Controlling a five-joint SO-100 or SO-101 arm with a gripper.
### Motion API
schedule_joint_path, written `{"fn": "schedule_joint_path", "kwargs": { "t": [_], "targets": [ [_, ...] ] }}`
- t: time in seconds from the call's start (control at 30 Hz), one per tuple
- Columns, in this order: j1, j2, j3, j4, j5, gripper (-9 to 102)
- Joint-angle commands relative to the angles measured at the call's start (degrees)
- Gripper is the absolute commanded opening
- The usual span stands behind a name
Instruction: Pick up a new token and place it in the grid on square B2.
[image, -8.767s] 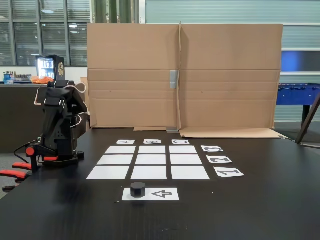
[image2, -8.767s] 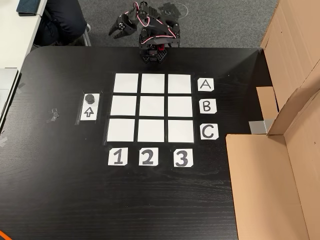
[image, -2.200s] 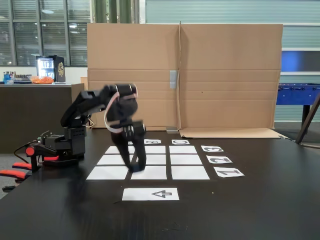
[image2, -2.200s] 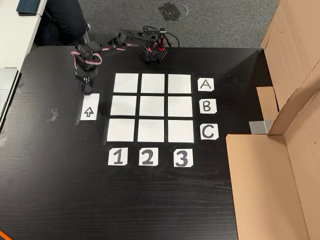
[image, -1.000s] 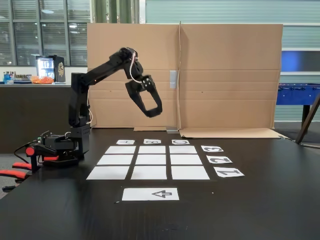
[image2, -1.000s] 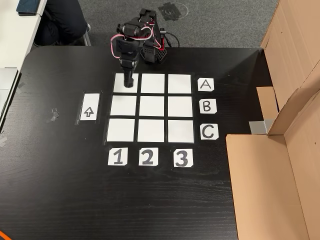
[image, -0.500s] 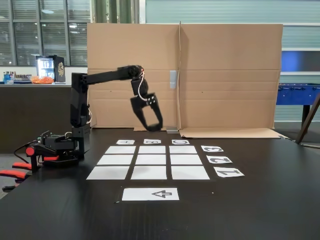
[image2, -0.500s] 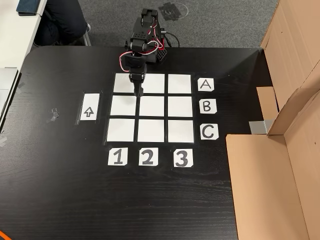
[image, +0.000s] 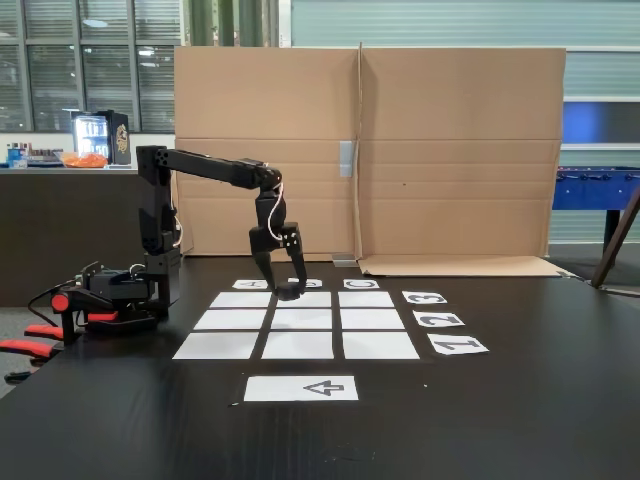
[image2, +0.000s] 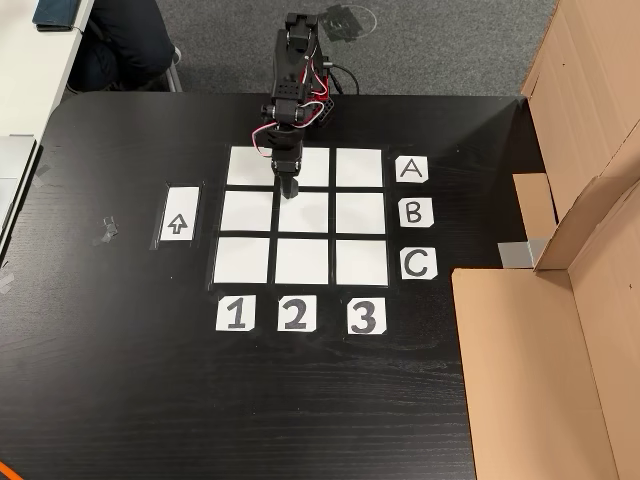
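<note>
gripper (image: 287, 292) (image2: 291, 193): hanging low over square B2 (image2: 305, 212), fingers clenching one black token (image: 288, 293) | grid (image2: 250, 260): nine white sheets | labels: six | arrow sheet (image: 300, 388): one, lying bare

The grid (image2: 305, 215) lies flat on the desk (image2: 120, 380), its squares bare, so nothing rises in the way over the papers. A cardboard wall (image: 365, 150) stands behind the grid in a fixed view, and the arm's base (image: 115, 300) stands at the grid's left.
</note>
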Motion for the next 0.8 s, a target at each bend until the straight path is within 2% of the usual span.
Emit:
{"fn": "schedule_joint_path", "kwargs": {
  "t": [0.0,0.77],
  "targets": [
    [-0.3,1.6,1.1,-1.2,-0.4,1],
    [-4.7,-11.9,-4.9,-4.5,-0.2,0]
  ]
}}
